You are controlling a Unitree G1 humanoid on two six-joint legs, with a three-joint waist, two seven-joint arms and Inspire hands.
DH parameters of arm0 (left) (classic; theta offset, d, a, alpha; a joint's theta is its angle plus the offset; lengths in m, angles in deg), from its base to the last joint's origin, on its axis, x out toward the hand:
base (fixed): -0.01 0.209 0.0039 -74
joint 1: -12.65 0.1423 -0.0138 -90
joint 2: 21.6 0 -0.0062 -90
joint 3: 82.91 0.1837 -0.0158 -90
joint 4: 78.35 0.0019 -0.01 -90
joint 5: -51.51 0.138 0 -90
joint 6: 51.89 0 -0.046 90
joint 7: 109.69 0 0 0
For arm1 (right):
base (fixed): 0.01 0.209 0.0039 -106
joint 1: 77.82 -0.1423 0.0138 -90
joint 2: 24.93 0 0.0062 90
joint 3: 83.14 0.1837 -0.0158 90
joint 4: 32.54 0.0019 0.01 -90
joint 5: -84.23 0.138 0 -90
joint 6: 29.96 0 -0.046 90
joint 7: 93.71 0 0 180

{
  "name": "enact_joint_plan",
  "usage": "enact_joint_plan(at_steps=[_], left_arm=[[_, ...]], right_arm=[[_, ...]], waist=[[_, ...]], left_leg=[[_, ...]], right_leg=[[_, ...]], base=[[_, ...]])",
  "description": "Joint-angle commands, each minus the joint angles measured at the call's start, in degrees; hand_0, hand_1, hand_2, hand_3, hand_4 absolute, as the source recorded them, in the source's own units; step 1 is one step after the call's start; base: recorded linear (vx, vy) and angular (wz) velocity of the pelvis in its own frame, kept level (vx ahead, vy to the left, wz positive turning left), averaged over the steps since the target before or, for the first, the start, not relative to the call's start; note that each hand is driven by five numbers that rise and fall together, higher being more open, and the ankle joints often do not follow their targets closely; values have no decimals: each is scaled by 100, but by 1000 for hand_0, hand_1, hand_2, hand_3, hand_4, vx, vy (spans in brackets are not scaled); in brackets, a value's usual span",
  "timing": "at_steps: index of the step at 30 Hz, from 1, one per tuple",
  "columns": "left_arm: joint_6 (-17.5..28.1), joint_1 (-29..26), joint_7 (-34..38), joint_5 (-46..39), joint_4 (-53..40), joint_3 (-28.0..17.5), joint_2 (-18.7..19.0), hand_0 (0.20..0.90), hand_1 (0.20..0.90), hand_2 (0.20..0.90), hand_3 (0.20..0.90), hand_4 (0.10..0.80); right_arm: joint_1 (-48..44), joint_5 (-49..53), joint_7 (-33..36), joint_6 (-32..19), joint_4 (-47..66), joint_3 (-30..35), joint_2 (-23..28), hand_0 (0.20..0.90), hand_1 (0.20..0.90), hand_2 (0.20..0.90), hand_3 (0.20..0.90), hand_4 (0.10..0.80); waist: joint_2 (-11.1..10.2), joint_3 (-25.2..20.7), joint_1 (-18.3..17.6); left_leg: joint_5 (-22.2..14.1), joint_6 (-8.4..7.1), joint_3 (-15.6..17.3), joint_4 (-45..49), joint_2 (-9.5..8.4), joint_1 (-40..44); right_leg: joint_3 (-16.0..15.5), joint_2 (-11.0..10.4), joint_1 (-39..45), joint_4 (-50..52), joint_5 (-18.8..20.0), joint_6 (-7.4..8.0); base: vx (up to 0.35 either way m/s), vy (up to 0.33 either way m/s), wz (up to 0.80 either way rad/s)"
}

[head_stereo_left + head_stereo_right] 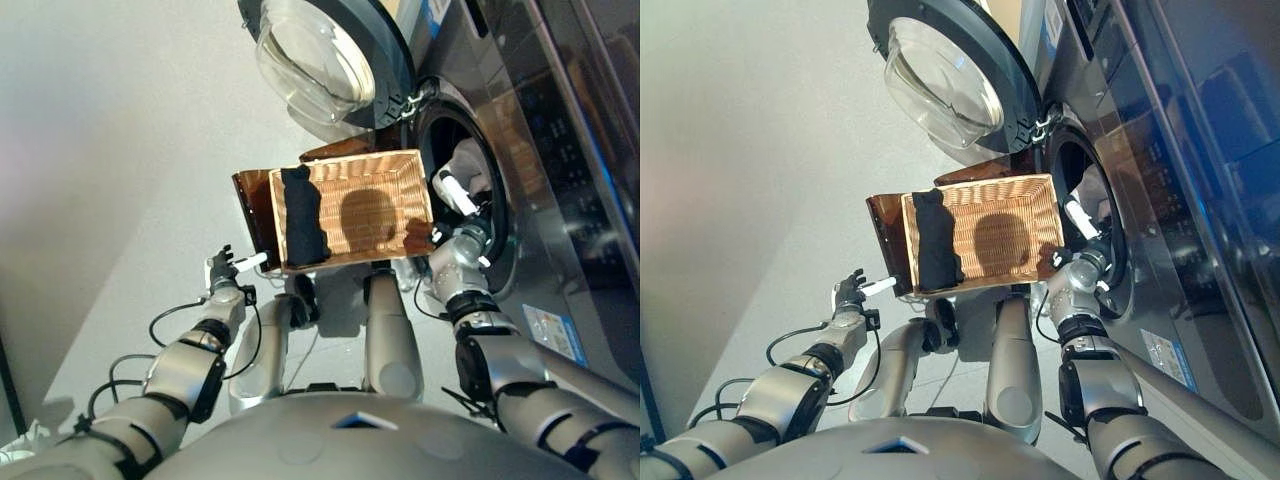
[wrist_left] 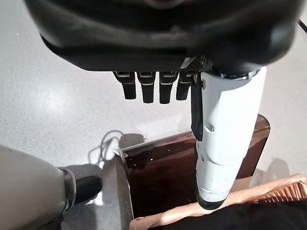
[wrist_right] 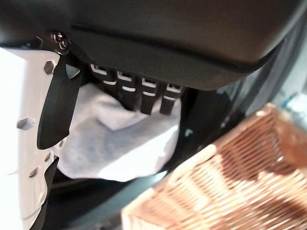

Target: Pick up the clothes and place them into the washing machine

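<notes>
Left eye view: a wicker basket (image 1: 370,205) sits on a dark brown stand (image 1: 255,215) on the floor, just beside the washer (image 1: 540,150). The washer door (image 1: 330,60) stands open. A black garment (image 1: 303,215) lies inside the basket at its left end. A white cloth (image 1: 472,165) lies inside the drum opening. The right hand (image 1: 455,195) reaches into that opening, right at the white cloth. The left hand (image 1: 228,268) hangs over the floor just off the stand's left corner, touching nothing.

Right eye view: same layout. The basket's right end is close to the drum mouth, and the right hand (image 1: 1078,225) is inside the mouth.

Left wrist view: the left hand (image 2: 153,86) holds nothing; its fingers (image 2: 147,88) are short and straight in a row, with the white-covered thumb (image 2: 225,143) extended over the stand (image 2: 168,167). The black garment (image 2: 249,218) shows at the basket rim (image 2: 192,213).

Right wrist view: the right hand (image 3: 144,43) has its fingers (image 3: 148,98) straight, lying against the white cloth (image 3: 120,143) without curling round it. The basket (image 3: 230,182) is close beside it.
</notes>
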Motion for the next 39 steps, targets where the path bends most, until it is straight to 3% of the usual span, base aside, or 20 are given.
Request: enact_joint_plan(at_steps=[1, 2, 3, 4, 5, 6, 7, 8, 19, 31, 39], left_arm=[[690, 1575, -365, 256, -550, -260, 665, 900, 900, 900, 900, 800], [480, 1355, -216, 447, -629, -119, 475, 900, 900, 900, 900, 800], [712, 2048, -421, 524, -694, -197, 714, 900, 900, 900, 900, 800], [534, 1751, -299, 640, -862, -33, 532, 900, 900, 900, 900, 800], [560, 2379, -595, 624, -879, -152, 730, 900, 900, 900, 900, 800], [776, 2458, -886, 833, -902, -84, 885, 900, 900, 900, 900, 800], [555, 2474, -815, 620, -818, -252, 930, 900, 900, 900, 900, 800], [692, 2613, -989, 618, -928, -187, 1064, 900, 900, 900, 900, 800], [664, 2154, -873, 676, -265, -315, 1064, 900, 900, 900, 900, 800], [690, 2440, -1050, 928, -407, -415, 1120, 900, 900, 900, 900, 800], [636, 2322, -1017, 978, -328, -367, 1077, 900, 900, 900, 900, 800]], right_arm=[[482, -737, -5, -501, 1099, -45, 420, 900, 900, 900, 900, 800], [517, -881, 82, -535, 1158, -102, 456, 900, 900, 900, 900, 800], [578, -804, -4, -560, 1038, -35, 455, 900, 900, 900, 900, 800], [609, -910, 37, -605, 1110, -116, 452, 900, 900, 900, 900, 800], [614, -815, -105, -561, 937, -80, 525, 900, 900, 900, 900, 800], [575, -851, -118, -618, 660, 7, 624, 900, 900, 900, 900, 800], [588, -867, -150, -601, 742, -42, 659, 900, 900, 900, 900, 800], [634, -848, -241, -577, 712, -105, 680, 900, 900, 900, 900, 800], [460, -1162, -428, -548, 339, -425, 710, 900, 900, 900, 900, 800], [469, -2434, -637, -258, 561, -1217, 1051, 900, 900, 900, 900, 800], [272, -2391, -704, -208, 428, -1578, 607, 900, 900, 900, 900, 800]], waist=[[-101, -68, 216], [-103, -43, 193], [-73, -8, 328], [-92, 6, 295], [-52, 18, 403], [-20, 5, 537], [-31, 22, 543], [-25, 12, 550], [-37, 115, 544], [-140, -59, 725], [-182, -60, 843]], left_leg=[[999, -319, -270, -844, -99, -253], [1020, -328, -313, -876, -125, -208], [1068, -325, -365, -950, -143, -131], [1084, -331, -373, -1001, -156, -76], [1118, -323, -397, -1081, -171, 17], [1183, -345, -468, -1180, -200, 87], [1198, -348, -481, -1250, -206, 159], [1221, -353, -494, -1332, -214, 233], [1269, -364, -495, -1401, -232, 315], [1344, -403, -635, -1579, -200, 523], [1388, -416, -744, -1657, -238, 646]], right_leg=[[-423, -65, 451, -646, 166, -375], [-448, -54, 558, -727, 175, -364], [-552, -109, 663, -804, 184, -343], [-550, -84, 768, -920, 214, -329], [-625, -113, 910, -1059, 252, -302], [-677, -144, 1049, -1224, 279, -277], [-677, -134, 1148, -1349, 310, -258], [-703, -143, 1221, -1451, 340, -235], [-768, -132, 1251, -1481, 402, -261], [-944, -157, 1592, -1792, 473, -205], [-1110, -212, 1792, -1906, 509, -182]], base=[[2, -71, 4], [10, -62, 8], [17, -51, 30], [26, -41, 31], [46, -44, 36], [45, -39, 26], [48, -26, 24], [34, -17, 17], [-9, 1, 3], [21, -9, 1], [15, 1, 8]])
